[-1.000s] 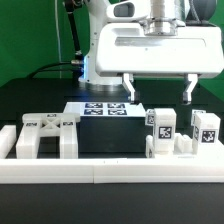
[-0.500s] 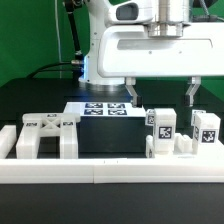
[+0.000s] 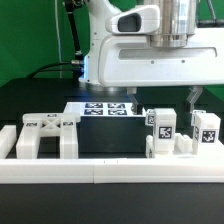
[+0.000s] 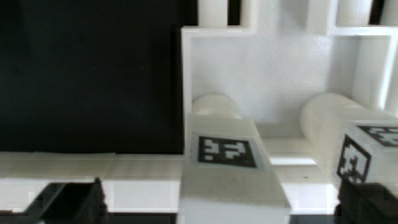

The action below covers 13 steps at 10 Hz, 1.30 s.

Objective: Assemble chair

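Black tabletop (image 3: 110,142), matte, green curtain (image 3: 30,40) behind.

1. Border rail (image 3: 100,172): long, low, white, nearest the exterior camera.
2. Chair part (image 3: 160,135): exterior view's right, just behind the rail; contact with the rail cannot be told. It carries two tagged posts (image 4: 222,140), with a flat slab (image 4: 249,65) beyond them.
3. Gripper (image 3: 163,99): above the chair part, fingers (image 3: 193,97) spread wide, holding nothing, touching nothing.

Step judged: taking hold of this part. Recommended: come down centred and level, one finger to each side of a flat face, and close squarely. The rail close in front limits the approach.

4. Legged frame (image 3: 45,135): exterior view's left, well apart, no obstruction.
5. Marker board (image 3: 100,108): farther back, flat, off the descent path.
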Each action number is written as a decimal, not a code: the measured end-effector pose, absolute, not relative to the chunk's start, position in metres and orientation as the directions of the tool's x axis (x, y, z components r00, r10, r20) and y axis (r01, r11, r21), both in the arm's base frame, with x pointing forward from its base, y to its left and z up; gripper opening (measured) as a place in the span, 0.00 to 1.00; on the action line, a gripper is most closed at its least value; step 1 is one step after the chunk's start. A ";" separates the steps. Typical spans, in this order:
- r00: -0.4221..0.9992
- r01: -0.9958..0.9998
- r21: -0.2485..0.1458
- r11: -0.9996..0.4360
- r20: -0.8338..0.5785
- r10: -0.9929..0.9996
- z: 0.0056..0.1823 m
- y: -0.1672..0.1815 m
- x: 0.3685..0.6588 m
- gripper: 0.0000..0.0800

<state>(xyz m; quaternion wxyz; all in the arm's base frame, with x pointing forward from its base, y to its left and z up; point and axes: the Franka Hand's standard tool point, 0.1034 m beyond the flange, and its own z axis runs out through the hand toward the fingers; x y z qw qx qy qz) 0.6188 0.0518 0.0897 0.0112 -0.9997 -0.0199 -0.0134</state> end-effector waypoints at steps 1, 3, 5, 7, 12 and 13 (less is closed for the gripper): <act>0.999 0.041 -0.021 -0.999 0.031 0.041 0.090 0.052 0.622 0.81; 0.998 0.043 -0.020 -0.999 0.038 0.042 0.089 0.051 0.628 0.81; 0.998 0.043 -0.020 -0.999 0.038 0.042 0.089 0.051 0.628 0.70; 0.998 0.043 -0.019 -0.999 0.038 0.042 0.089 0.051 0.628 0.45; 0.990 -0.134 -0.027 -0.991 0.033 -0.134 0.088 0.052 0.627 0.36; 0.964 -0.262 -0.032 -0.965 0.035 -0.263 0.088 0.054 0.627 0.36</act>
